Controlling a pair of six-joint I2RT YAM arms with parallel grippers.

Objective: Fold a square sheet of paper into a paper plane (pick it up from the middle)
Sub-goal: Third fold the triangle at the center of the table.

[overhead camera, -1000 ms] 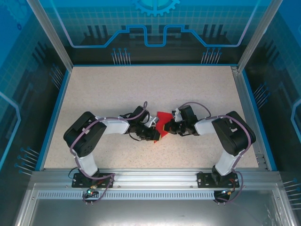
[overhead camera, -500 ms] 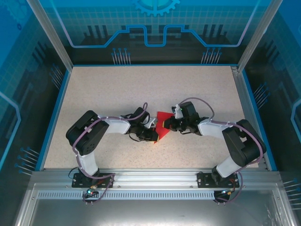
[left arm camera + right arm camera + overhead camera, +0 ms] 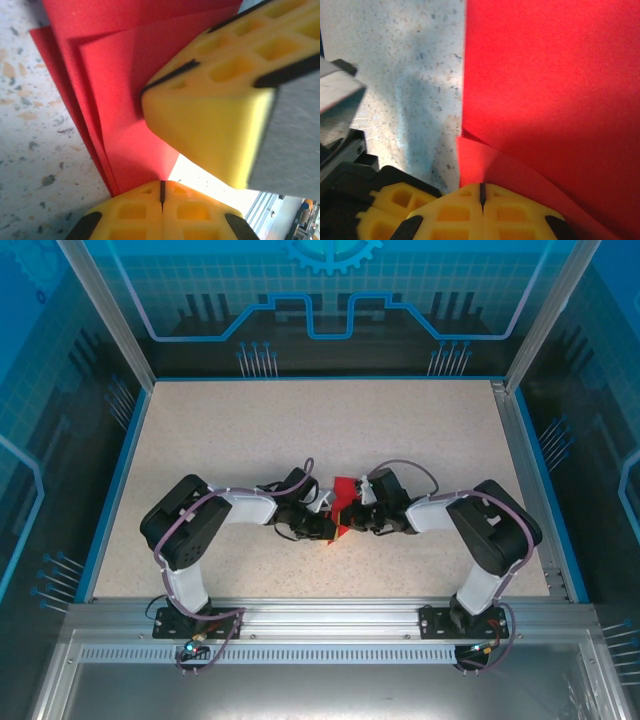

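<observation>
"Top external view, looked over?"
"Looked over. Found the square sheet of paper [image 3: 343,502] red and creased, near the middle of the speckled tabletop [image 3: 300,420], hemmed between the left end effector [image 3: 328,524] and the right end effector [image 3: 355,518], both right against it from either side."
"Left wrist view?"
"Showed the left end effector [image 3: 161,192] fully closed, fingertips pressed together on the near corner of the square sheet of paper [image 3: 125,100], folded there in several layers. Also caught a yellow finger [image 3: 200,120] of the right end effector just beyond, over the red."
"And the right wrist?"
"Much the same. Saw the right end effector [image 3: 482,194] closed tight on a curled lower flap of the square sheet of paper [image 3: 545,75], apparently pinching it. Saw the rest of the red filling the right of the view. Glimpsed a grey part of the left arm [image 3: 335,95] at the edge."
</observation>
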